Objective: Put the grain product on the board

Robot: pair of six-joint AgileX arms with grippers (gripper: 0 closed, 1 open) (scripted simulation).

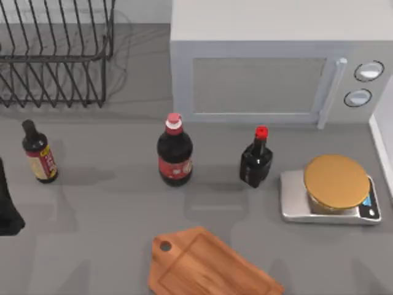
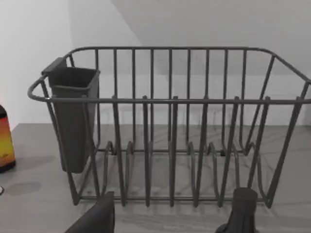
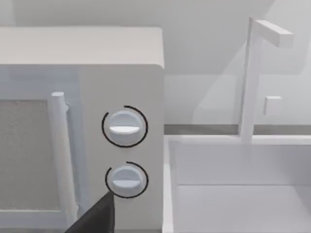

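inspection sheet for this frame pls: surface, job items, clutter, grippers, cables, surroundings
Surface: grey table, no spills seen.
Job's things: board at the front edge, partly cut off by the frame, bare, hole toward the left. Round golden-brown item, possibly the grain product, sits on the scale at right.
Clutter: three dark sauce bottles, left, centre, right of centre.
Grippers: left arm parked at the left edge, its fingers apart, facing the dish rack. Right gripper's finger faces the microwave knobs.
Cables: nothing seen.
Surroundings: microwave at back, rack back left, sink at right.
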